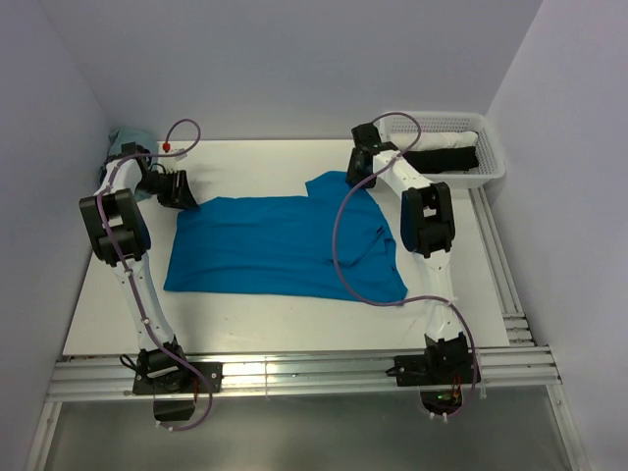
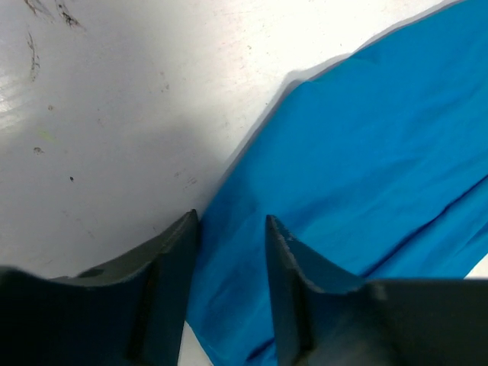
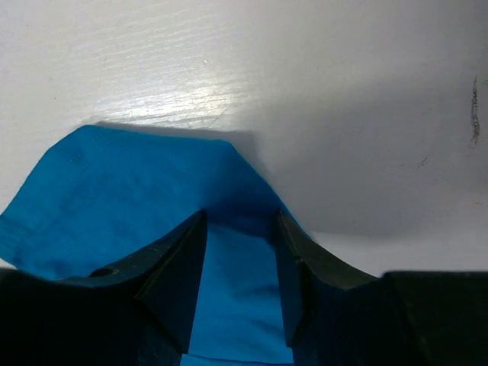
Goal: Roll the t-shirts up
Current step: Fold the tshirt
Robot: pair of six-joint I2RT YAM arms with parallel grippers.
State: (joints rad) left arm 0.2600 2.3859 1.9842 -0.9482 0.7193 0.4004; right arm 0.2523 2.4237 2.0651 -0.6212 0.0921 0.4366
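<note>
Top external: left gripper and right gripper both gape over flat bright-blue cotton t-shirt far edge. Grab step, I'd guess; next pinch, then roll.

White mesh basket, far-rt corner of table.

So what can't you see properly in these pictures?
- Top view: the bundle in the far left corner sits mostly behind the left arm; unclear what it is.
- Top view: the white roll and black roll in the basket are too small to identify.
- Top view: the right arm covers part of the t-shirt.
- Wrist views: frame edges cut off most of the t-shirt.
</note>
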